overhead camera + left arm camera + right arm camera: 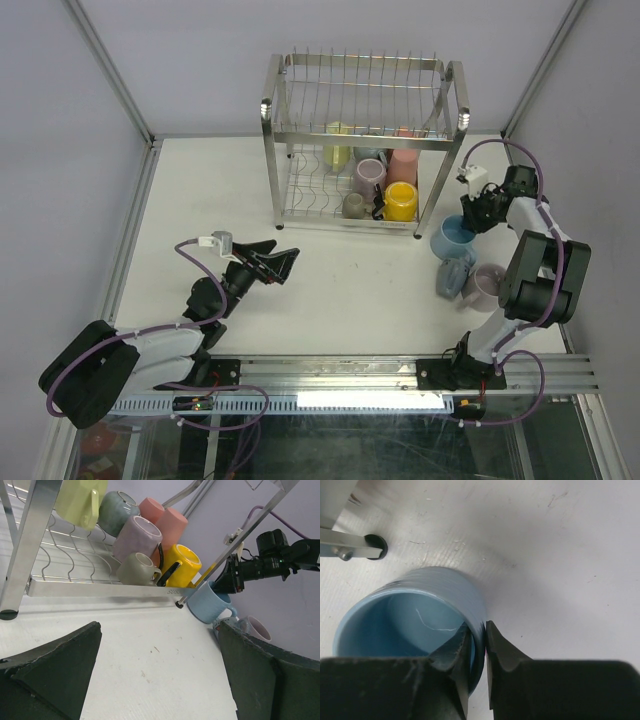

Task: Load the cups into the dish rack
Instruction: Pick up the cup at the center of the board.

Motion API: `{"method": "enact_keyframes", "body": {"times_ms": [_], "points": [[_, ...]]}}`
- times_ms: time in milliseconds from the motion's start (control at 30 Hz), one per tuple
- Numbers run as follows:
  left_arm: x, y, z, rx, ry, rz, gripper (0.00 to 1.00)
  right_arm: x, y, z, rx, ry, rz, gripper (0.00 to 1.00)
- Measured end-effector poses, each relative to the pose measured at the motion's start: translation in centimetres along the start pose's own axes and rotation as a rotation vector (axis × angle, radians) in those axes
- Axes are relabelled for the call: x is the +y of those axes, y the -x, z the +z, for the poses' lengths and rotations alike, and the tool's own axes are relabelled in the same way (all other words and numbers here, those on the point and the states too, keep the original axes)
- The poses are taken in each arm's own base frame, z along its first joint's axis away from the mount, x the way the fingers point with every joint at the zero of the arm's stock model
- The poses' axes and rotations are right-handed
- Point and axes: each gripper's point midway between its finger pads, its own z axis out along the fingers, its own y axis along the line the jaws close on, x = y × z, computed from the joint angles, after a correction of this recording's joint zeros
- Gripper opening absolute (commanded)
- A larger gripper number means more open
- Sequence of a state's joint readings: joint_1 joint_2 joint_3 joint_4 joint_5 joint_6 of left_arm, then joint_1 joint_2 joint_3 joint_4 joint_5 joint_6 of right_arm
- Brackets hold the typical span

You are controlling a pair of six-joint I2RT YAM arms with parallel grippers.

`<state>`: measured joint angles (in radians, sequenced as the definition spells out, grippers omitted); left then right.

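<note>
Light blue and glossy, the mug [410,615] sits toward the right edge of the table, just beside the near right leg of the rack [355,140], which stands at the middle of the far edge. The right claw [477,630] pinches the mug's wall at the rim, one finger inside and one outside. Whether the mug's base is off the table cannot be told. The mug is round, its handle on the side away from the rack.

The grip is narrow and on slick glaze, so the mug may swing. The lift should probably be slow and level, high enough to clear the rack's front rail, then into the gap to the left of the small grey-beige mug. Two more mugs [450,278] lie near the right edge. The left claw [285,262] hangs spread and empty toward the near left.
</note>
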<state>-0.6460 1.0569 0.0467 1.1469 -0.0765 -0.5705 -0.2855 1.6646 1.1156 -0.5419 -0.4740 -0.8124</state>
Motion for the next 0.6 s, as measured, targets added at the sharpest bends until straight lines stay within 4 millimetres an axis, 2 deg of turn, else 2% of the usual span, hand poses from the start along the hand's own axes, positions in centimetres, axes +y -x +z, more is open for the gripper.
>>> {"method": "enact_keyframes", "body": {"times_ms": [167, 600], "points": [[0.0, 0.0, 0.0, 0.0, 0.0, -0.001, 0.99, -0.8, 0.0, -0.1, 0.004, -0.035, -0.004, 0.0], [-0.2, 0.1, 0.0, -0.005, -0.003, -0.018, 0.99, -2.3, -0.5, -0.7, -0.012, -0.075, 0.033, 0.0]]}}
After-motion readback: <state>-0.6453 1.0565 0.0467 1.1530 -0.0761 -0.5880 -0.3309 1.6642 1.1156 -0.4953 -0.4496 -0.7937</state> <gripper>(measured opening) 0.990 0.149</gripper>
